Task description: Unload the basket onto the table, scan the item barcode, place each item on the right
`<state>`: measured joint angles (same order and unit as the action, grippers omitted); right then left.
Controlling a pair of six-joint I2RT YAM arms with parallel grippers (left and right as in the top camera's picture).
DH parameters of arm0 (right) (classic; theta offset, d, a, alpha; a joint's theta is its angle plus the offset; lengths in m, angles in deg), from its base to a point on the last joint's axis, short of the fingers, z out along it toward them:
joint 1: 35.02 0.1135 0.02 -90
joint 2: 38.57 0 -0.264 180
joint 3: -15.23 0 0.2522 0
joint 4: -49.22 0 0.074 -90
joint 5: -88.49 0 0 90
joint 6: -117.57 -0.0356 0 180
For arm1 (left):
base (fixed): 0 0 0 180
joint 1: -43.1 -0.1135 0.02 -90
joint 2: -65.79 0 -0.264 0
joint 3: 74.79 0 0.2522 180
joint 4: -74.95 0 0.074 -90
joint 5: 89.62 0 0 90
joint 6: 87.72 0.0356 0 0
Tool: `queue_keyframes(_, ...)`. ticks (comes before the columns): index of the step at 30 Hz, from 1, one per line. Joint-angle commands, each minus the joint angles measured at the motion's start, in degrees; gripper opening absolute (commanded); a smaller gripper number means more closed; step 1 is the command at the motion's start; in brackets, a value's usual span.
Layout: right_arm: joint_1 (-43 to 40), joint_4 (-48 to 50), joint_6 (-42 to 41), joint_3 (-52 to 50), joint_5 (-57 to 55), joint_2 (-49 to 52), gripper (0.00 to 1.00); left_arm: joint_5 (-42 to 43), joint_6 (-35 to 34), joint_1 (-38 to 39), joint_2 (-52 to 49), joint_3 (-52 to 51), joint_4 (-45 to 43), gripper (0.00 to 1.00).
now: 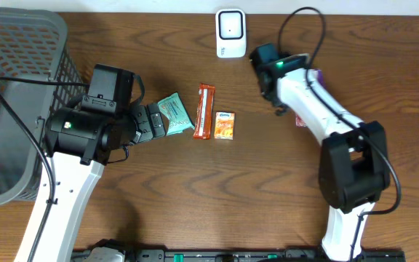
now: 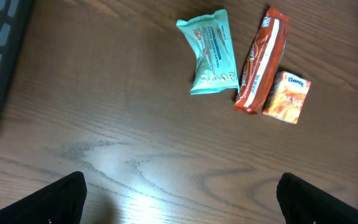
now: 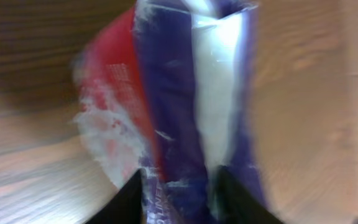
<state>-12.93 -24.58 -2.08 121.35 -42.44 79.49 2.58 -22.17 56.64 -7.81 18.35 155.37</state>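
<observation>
Purple-red crinkly plastic packet (image 3: 166, 93) sat within right gripper (image 3: 182, 202), near far edge of wooden table (image 1: 195, 204); grip unclear. Left gripper (image 2: 182, 193) gaped empty. Packet's coded side needed squaring to white plastic scanner box (image 1: 230, 33).

Overhead view: bright, even light, sharp, soft shadows under the arms. Left wrist view: in focus, pale glare patch on the brown wooden tabletop (image 2: 135, 171). Right wrist view: heavily blurred, with the purple and red plastic packet (image 3: 179, 93) smeared.

Teal pack (image 2: 209, 53); red bar (image 2: 263, 59); orange box (image 2: 286, 96)
</observation>
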Motion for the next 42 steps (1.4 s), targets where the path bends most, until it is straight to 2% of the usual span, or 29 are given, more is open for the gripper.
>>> queue_keyframes(1, 4.3, 1.5, -0.9, 1.2, 10.3, -0.2, 0.53, -0.8, -0.3, -0.1, 0.1, 0.3, 0.2, 0.98)
queue_keyframes(3, 5.6, 1.4, 0.2, 4.5, 15.5, -0.2, 0.53, -0.8, -0.3, -0.1, 0.1, 0.3, 0.2, 0.98)
queue_keyframes(5, 6.1, 1.0, 5.0, 9.0, 21.2, -0.2, 0.55, -0.8, -0.3, -0.1, 0.1, 0.3, 0.2, 0.98)
queue_keyframes(6, 6.0, -0.5, 7.0, 12.3, 23.8, -0.2, 0.63, -0.8, -0.3, -0.1, 0.1, 0.3, 0.2, 0.98)
queue_keyframes(8, 5.2, -3.4, 7.9, 17.0, 25.4, -0.2, 0.67, -0.8, -0.3, -0.1, 0.1, 0.3, 0.2, 0.98)
queue_keyframes(10, 3.0, -8.3, 9.0, 23.4, 26.8, -0.2, 0.84, -0.8, -0.3, -0.1, 0.1, 0.3, 0.2, 0.98)
queue_keyframes(13, -1.5, -13.5, 13.0, 28.3, 30.0, -0.2, 0.99, -0.8, -0.3, -0.1, 0.1, 0.3, 0.2, 0.98)
queue_keyframes(14, -3.1, -14.7, 14.6, 28.7, 31.7, -0.2, 0.99, -0.8, -0.3, -0.1, 0.1, 0.3, 0.2, 0.98)
queue_keyframes(18, -11.3, -18.7, 20.1, 26.8, 41.7, 0.1, 0.99, -0.8, -0.3, -0.1, 0.1, 0.3, 0.2, 0.98)
queue_keyframes(21, -17.2, -16.9, 24.7, 21.6, 52.1, 0.1, 0.99, -0.8, -0.3, -0.1, 0.1, 0.3, 0.2, 0.98)
queue_keyframes(25, -22.1, -9.9, 27.5, 13.6, 64.8, 0.1, 0.99, -0.8, -0.3, -0.1, 0.1, 0.3, 0.2, 0.98)
queue_keyframes(28, -24.8, -0.4, 27.6, 4.3, 72.6, 0.1, 0.97, -0.8, -0.3, -0.1, 0.1, 0.3, 0.2, 0.98)
queue_keyframes(36, -25.2, 18.0, 22.9, -11.7, 74.0, 0.1, 0.66, -0.8, -0.3, -0.1, 0.1, 0.3, 0.2, 0.98)
queue_keyframes(41, -24.2, 23.4, 20.7, -15.7, 74.3, 0.1, 0.66, -0.8, -0.3, -0.1, 0.1, 0.3, 0.2, 0.98)
queue_keyframes(42, -24.0, 23.8, 20.7, -16.1, 74.2, 0.1, 0.61, -0.8, -0.3, -0.1, 0.1, 0.3, 0.2, 0.98)
